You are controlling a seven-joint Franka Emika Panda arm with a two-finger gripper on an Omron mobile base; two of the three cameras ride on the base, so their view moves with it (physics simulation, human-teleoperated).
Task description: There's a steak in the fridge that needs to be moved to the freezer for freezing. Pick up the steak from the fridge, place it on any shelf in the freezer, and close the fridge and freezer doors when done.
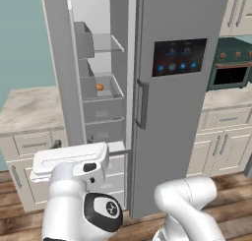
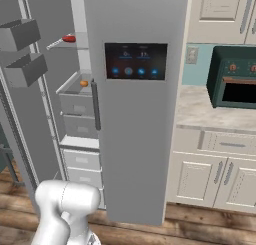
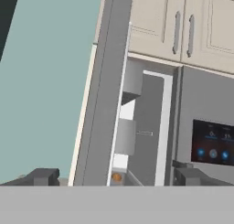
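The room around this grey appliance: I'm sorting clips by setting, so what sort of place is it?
A home kitchen, rendered rather than filmed. A tall grey side-by-side fridge has one door open, beige cabinets sit under a pale stone counter, and a dark green oven stands on it.

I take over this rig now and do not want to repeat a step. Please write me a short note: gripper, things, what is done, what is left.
Gripper: open, holds nothing, facing the freezer door's edge.
Steak: lies on an upper glass shelf in the freezer, above the drawer with the orange item.
Fridge door: shut.
Freezer door: wide open.
Done: it seems the steak is moved and the fridge is closed.
Left: push the freezer door shut.
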